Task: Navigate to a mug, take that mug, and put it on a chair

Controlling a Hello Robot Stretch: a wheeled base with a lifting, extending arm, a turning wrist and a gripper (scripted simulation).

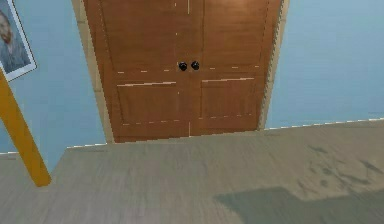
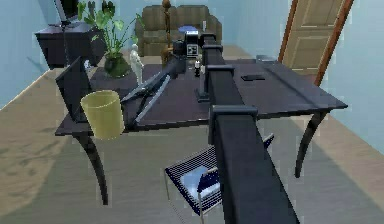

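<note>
Arm side view gives you the mug (image 2: 102, 113), a pale yellow cup hanging at the far end of the pincer (image 2: 132, 103), just past its fingertips. Its base drops below the near edge of the dark worktop (image 2: 290, 95), so the pincer holds it clear of the surface. Whether the fingers stand apart or together you cannot tell.

Below the pincer, beside the arm (image 2: 238, 160), a chair (image 2: 195, 182) with a blue seat and a metal frame stands at the worktop's near side. Just beyond the mug a dark upright panel (image 2: 72, 85) stands on the worktop, and farther out from the pincer there is a potted plant (image 2: 108, 30). On the other side of the arm a flat dark thing (image 2: 252, 76) lies on the worktop.

Well beyond the pincer are a brown sofa (image 2: 172, 25), a dark cabinet (image 2: 62, 45) and a wooden door (image 2: 315, 40).

In the forward view you face a wooden double door (image 1: 150, 60) with two dark knobs (image 1: 188, 66). A framed picture (image 1: 12, 42) hangs on the blue wall, and an orange pole (image 1: 22, 125) slants below it.
</note>
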